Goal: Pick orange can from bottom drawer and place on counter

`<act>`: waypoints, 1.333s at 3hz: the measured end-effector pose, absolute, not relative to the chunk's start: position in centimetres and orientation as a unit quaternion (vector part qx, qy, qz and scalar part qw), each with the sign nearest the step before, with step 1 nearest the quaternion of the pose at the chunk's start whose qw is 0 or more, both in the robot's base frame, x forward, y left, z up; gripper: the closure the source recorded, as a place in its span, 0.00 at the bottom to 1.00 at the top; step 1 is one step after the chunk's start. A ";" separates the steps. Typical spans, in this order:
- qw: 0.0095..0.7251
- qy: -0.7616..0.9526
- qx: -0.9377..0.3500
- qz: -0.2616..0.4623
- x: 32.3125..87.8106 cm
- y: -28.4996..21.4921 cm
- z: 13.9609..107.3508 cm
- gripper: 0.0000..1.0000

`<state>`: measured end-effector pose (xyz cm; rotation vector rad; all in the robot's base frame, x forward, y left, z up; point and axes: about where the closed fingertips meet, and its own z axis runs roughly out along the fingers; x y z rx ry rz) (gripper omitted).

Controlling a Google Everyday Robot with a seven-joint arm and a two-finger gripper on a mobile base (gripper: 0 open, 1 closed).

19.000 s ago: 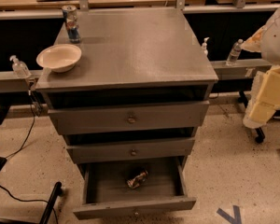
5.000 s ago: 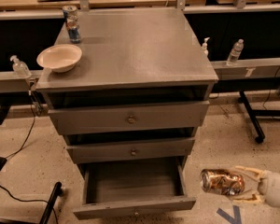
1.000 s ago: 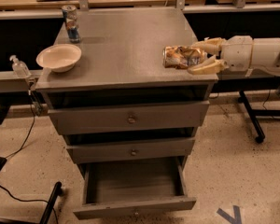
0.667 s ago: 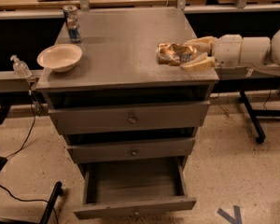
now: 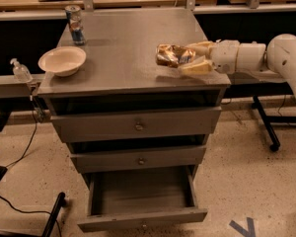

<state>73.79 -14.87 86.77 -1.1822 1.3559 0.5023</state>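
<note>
While a white robot arm [image 5: 266,56] reaches in across the right edge of the counter [image 5: 123,48], its gripper [image 5: 185,58] sits over the counter's right side, about midway between the front and rear corners. The two pale fingers [image 5: 196,67] are opening around the orange can [image 5: 168,55], one finger on the rear side of the can and one on the front side. The can lies on its side, pointing toward the left edge, low over the grey top. Whether it touches the surface cannot be told.

At the rear left corner of the counter stands a taller blue, red and silver can [image 5: 75,24], upright. Toward the front left corner sits a shallow cream bowl [image 5: 62,59], just inside the left edge.

Below the front edge are three grey drawers. The top drawer [image 5: 135,125] and the middle drawer [image 5: 140,158] are pushed in. The bottom drawer [image 5: 143,220] is pulled out toward the viewer, its inside showing.

A clear pump bottle [image 5: 20,70] stands on a ledge beyond the left edge.
</note>
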 end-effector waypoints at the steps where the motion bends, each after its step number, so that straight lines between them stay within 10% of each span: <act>1: 0.594 0.583 -0.510 0.218 73.8 -14.5 86.7 0.31; 2: 0.594 0.581 -0.511 0.220 73.9 -14.2 86.7 0.10; 4: 0.593 0.581 -0.512 0.222 73.9 -13.9 86.6 0.00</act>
